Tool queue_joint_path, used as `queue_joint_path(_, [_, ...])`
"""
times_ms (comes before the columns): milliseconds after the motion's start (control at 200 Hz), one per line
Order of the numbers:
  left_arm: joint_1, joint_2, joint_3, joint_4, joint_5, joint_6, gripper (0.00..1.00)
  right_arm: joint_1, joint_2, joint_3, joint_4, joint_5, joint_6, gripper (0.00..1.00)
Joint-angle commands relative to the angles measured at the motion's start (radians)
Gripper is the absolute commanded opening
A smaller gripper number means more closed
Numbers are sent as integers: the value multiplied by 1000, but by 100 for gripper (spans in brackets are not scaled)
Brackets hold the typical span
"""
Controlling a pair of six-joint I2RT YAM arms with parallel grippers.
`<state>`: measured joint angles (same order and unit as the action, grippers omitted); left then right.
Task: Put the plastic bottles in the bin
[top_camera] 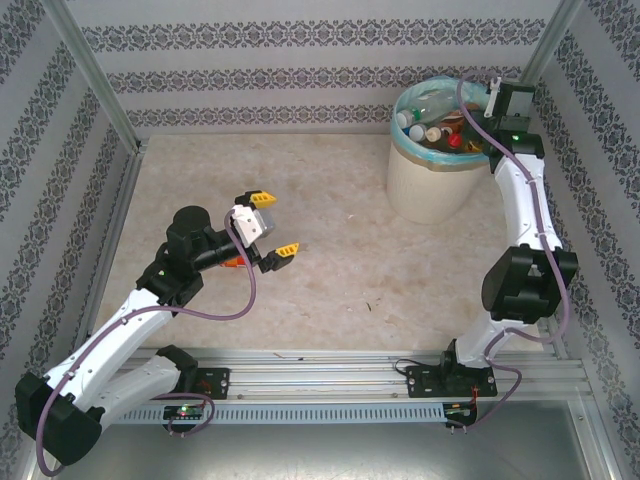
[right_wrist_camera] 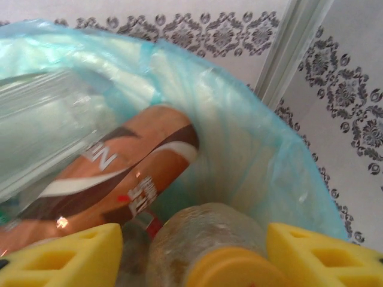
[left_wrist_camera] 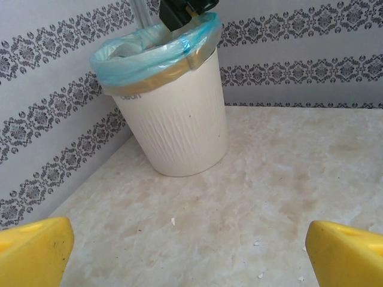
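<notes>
The cream-white bin (top_camera: 430, 190) with its blue liner stands at the back right, and several plastic bottles (top_camera: 435, 130) lie in it. My right gripper (top_camera: 483, 118) reaches down into its mouth. In the right wrist view, that right gripper (right_wrist_camera: 194, 257) is open. A clear bottle with a yellow cap (right_wrist_camera: 209, 230) lies between the fingers, with a gap on the left side. A brown-labelled bottle (right_wrist_camera: 119, 173) and a clear one (right_wrist_camera: 48, 131) lie beyond it. My left gripper (top_camera: 278, 222) hovers open over the table's middle left, holding nothing. It faces the bin (left_wrist_camera: 173, 125).
Patterned walls and metal frame posts (top_camera: 100, 80) close in the table on three sides. The arms' mounting rail (top_camera: 320, 380) runs along the near edge. Small white crumbs (left_wrist_camera: 173, 221) dot the marble top. A small orange patch (top_camera: 232, 262) shows under my left wrist, unclear what.
</notes>
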<state>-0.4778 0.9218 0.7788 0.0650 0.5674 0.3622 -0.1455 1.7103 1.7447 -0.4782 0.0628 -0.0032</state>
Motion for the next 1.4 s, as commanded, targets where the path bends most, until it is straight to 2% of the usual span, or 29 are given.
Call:
queue_joint_path(0, [-8,-19,-8,62,18,8,100,20,-55,51,-87,-108,37,67])
queue_joint_path(175, [-9,-31,-12,62,15,9,100,21,-73,94,-94,-136,53,66])
queue_joint_path(390, [-8,-43,-12,47,-11,15,100,20,-77,74,-121,-165,80,47])
queue_joint_path(629, [-9,-58,-4,21,-51,36,100,-16,-119,-45,-129,-192,126,30])
queue_joint_path(759, [-8,-57,-5,24,-50,34,100,-41,-122,-100,-129,-191,121,26])
queue_joint_path(899, [-9,-54,-3,24,-40,27,100,-49,-84,-84,-188,-169,91,24])
queue_joint_path(1184, [-9,-52,16,-16,-78,41,100,-50,-44,-4,-284,-146,60,25])
queue_joint_path(1299, [-8,-44,47,-53,-135,27,100,-44,-57,43,-302,-173,78,43])
queue_joint_path(1394, [-9,-39,87,-89,-244,-7,100,-26,-117,61,-266,-176,96,55])
